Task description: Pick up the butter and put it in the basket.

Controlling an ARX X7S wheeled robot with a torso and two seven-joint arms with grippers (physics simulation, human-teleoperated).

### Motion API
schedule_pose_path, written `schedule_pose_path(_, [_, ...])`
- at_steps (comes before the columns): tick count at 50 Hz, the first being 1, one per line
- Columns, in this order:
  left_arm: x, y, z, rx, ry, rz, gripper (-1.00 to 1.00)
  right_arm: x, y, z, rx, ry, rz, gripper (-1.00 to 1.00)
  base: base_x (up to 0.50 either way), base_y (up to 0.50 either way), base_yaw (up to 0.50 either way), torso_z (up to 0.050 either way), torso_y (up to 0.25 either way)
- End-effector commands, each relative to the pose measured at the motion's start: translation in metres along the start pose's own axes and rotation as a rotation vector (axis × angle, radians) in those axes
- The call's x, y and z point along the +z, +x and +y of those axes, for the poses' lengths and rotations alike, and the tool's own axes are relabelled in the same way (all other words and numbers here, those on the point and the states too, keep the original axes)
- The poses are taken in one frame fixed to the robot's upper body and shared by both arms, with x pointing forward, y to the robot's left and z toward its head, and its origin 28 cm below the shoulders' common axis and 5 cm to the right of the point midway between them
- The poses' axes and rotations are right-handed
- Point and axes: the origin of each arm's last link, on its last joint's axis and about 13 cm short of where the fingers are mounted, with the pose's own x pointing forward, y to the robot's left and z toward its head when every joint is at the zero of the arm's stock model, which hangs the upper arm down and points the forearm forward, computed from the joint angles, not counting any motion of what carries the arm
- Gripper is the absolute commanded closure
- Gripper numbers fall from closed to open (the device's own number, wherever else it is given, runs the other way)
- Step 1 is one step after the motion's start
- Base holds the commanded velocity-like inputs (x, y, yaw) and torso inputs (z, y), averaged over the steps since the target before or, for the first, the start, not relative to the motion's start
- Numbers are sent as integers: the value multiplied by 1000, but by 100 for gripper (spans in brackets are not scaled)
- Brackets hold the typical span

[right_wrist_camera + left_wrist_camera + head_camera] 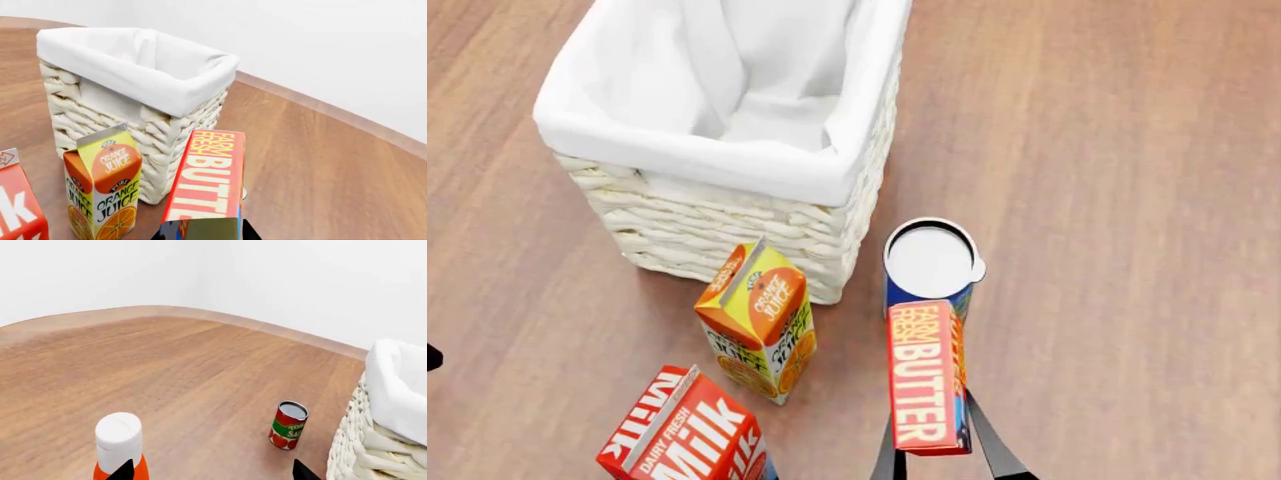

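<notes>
Right gripper: its two dark fingers are pinched on the lower end of the butter, one on each long side, holding the slim red box clear of the floor with its lettered face turned upward. The box sits just in front of the basket's near corner and overlaps a blue can with a white lid in the head view; whether they touch cannot be told. In the right wrist view the butter fills the foreground, beside the basket.

Basket: cream wicker, white cloth folded over the rim, standing on the wooden floor.

Orange juice carton: upright, just beside the basket's front wall. Milk carton: nearer the robot, left of the butter.

Left gripper: only two dark fingertips show, well apart, nothing between them. Beyond them stand an orange bottle with a white cap and a tomato sauce can near the basket's wall.
</notes>
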Motion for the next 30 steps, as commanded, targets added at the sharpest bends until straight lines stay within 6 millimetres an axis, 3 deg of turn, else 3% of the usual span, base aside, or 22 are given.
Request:
schedule_pose_path(1, [0,0,0,0,0,0,-100,6,2,-4,-36,-36,-50,100,0,0,0,0,0])
schedule_pose_path(9, [-1,0,0,0,0,0,-100,7,1,-5,-45,-42,-53,100,0,0,0,1,1])
schedule_pose_path(10, [-3,1,-1,0,4,-1,-100,22,-16,-18,-110,-83,-68,100,0,0,0,0,0])
schedule_pose_path(12, [6,3,5,38,-21,-20,-100,59,14,-94,-368,-269,-100,100,0,0,0,0,5])
schedule_pose_path(13, [7,3,6,37,-22,-20,-100,70,19,-101,-378,-247,-80,100,0,0,0,0,0])
schedule_pose_path(15, [7,3,6,37,-23,-21,-100,68,14,-88,-193,-168,-22,100,0,0,0,0,0])
schedule_pose_path(30, [4,3,6,39,-23,-22,-100,71,16,-89,-192,-176,-22,100,0,0,0,1,1])
